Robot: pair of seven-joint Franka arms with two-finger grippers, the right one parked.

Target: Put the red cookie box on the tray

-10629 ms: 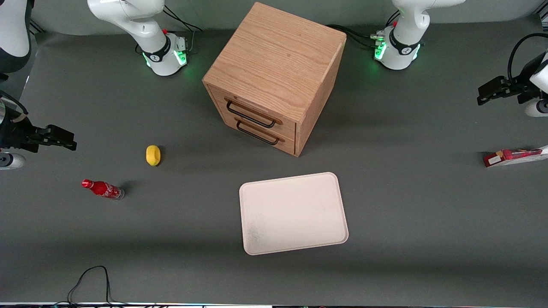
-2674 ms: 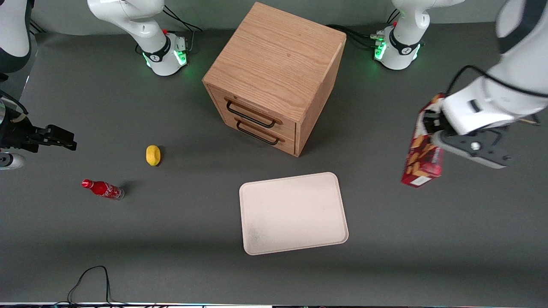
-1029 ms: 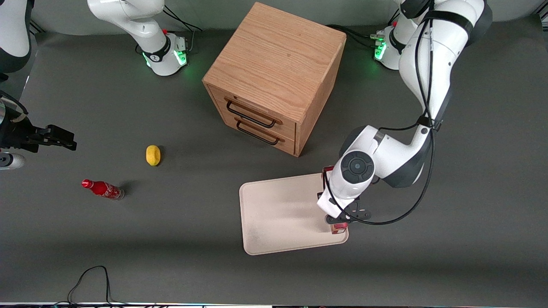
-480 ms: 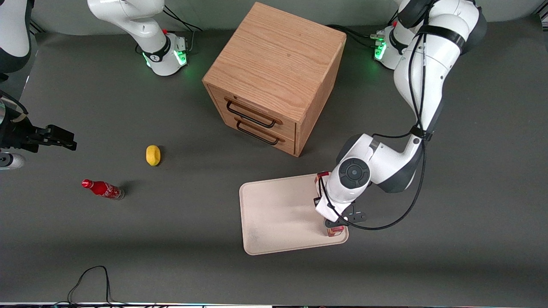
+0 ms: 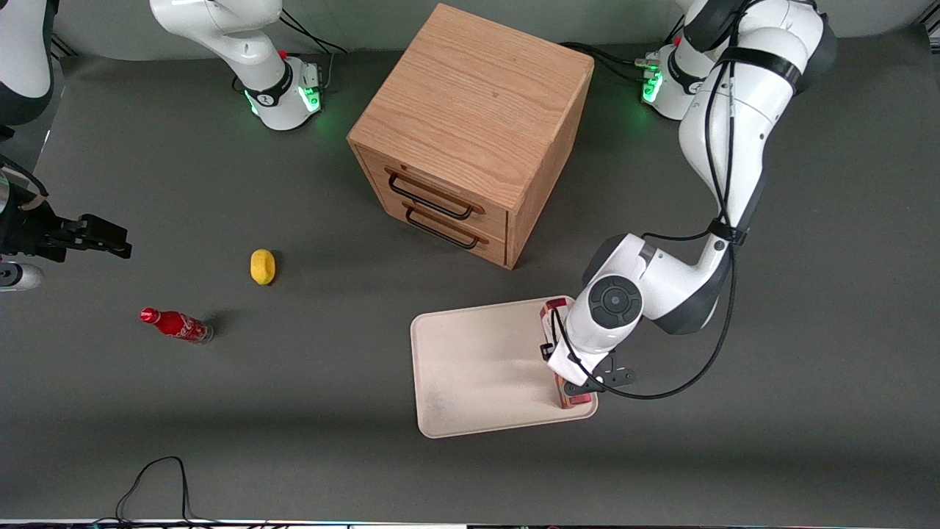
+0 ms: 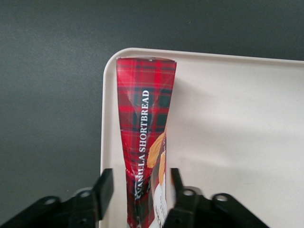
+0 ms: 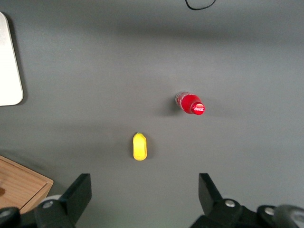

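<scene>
Now the gripper (image 6: 137, 190) hangs low over the tray (image 6: 228, 118), fingers spread just clear of the box (image 6: 142, 137) lying between them.

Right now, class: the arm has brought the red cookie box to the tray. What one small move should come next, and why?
Probably lift the gripper straight up. The red cookie box already lies on the tray, along its edge toward the working arm's end of the table, and the fingers appear open, with gaps on both sides.

My left arm bent low, wrist pointing down; hand (image 6: 137, 199) parted, fingers (image 6: 105, 186) either side of cookie box (image 6: 143, 156).
</scene>
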